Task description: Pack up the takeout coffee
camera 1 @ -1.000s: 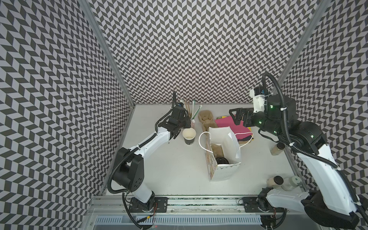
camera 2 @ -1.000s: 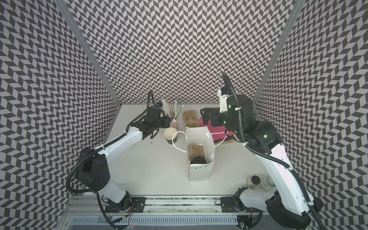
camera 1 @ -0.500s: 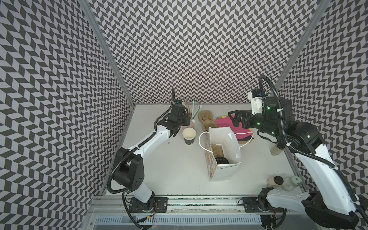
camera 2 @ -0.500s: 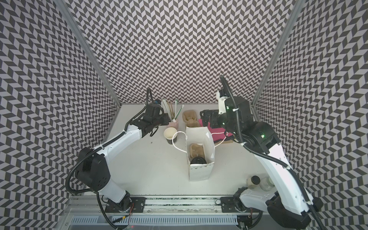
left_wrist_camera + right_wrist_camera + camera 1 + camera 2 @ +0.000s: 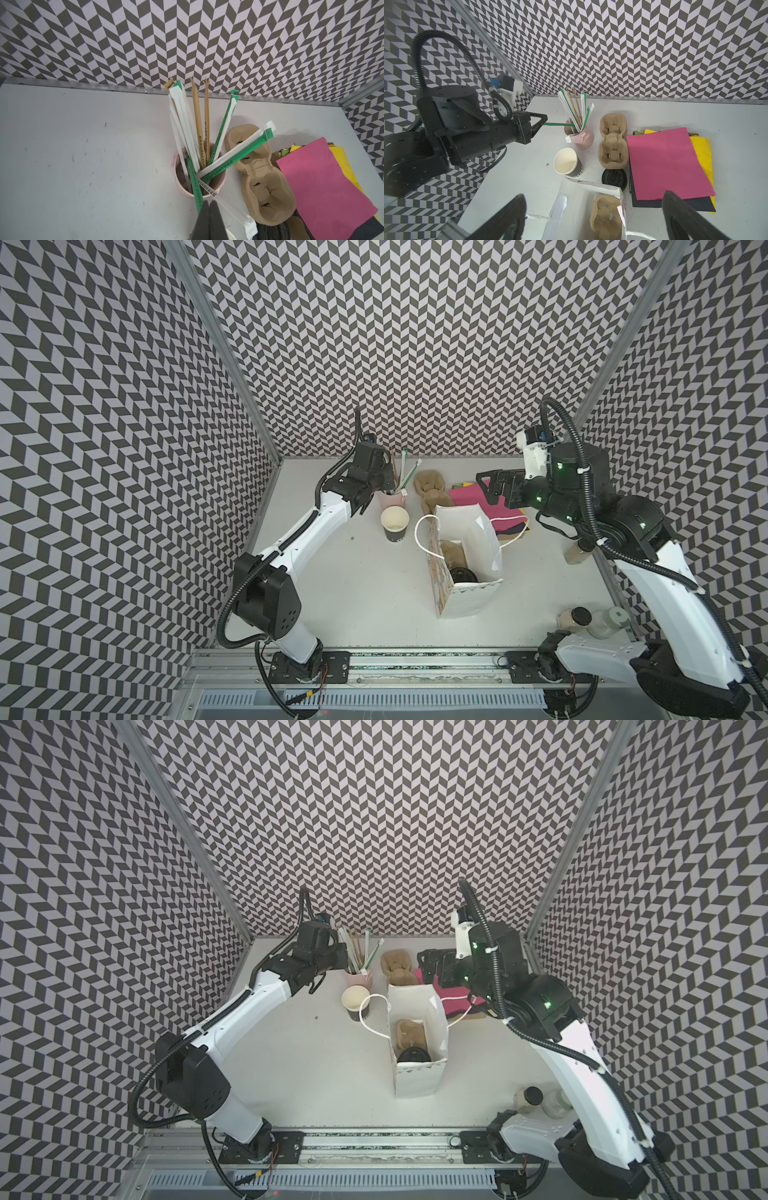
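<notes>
In both top views the lidded coffee point(image 5: 462, 575) stands inside the white paper bag point(image 5: 415, 1081) at lower centre, with its domed black plastic lid showing.

Left wrist view: at the bottom edge, the left hand point(image 5: 208, 204) pinches a green paper-wrapped straw point(image 5: 194, 182). Neighbouring wrappers carry small Chinese print.

Right wrist view: the right hand point(image 5: 593, 194) gapes wide. The white lettering on the lidless cup point(image 5: 564, 162) is unreadable.
</notes>
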Action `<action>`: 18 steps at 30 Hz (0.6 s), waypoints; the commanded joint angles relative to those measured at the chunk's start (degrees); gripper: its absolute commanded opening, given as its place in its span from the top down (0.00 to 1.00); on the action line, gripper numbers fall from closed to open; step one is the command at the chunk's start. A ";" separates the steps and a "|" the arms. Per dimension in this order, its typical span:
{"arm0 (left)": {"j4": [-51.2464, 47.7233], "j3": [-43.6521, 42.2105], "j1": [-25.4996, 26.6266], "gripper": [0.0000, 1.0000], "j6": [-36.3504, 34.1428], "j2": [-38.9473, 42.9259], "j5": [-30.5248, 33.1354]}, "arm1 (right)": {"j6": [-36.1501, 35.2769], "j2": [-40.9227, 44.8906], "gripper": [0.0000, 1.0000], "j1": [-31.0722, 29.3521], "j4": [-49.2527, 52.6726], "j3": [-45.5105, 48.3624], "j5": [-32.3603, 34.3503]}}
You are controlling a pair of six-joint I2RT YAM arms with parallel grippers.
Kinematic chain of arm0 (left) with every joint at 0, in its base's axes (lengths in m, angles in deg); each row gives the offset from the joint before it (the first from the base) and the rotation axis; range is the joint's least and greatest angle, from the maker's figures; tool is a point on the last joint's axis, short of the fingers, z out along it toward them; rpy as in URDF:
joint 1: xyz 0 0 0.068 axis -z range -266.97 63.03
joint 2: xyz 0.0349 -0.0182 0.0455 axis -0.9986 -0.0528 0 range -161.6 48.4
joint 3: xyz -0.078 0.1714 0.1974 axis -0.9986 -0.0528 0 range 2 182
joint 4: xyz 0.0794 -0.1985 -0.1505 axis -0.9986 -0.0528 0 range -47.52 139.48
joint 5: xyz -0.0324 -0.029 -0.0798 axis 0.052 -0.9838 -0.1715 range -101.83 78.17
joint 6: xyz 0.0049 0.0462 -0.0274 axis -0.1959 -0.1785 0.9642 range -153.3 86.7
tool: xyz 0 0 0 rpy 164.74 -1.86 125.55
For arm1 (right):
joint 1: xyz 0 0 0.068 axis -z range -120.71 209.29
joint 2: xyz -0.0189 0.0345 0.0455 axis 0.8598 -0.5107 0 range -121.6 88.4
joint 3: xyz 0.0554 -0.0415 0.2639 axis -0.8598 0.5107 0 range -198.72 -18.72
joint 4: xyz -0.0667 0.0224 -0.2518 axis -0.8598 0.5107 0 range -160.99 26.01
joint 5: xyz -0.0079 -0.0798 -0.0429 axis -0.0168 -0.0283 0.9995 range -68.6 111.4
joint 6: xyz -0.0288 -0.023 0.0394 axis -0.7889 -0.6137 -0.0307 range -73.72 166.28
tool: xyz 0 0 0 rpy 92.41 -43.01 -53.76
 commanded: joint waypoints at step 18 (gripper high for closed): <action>-21.92 22.38 2.14 1.00 -2.07 10.09 1.12 | 0.24 2.43 0.01 1.18 -4.78 1.28 5.39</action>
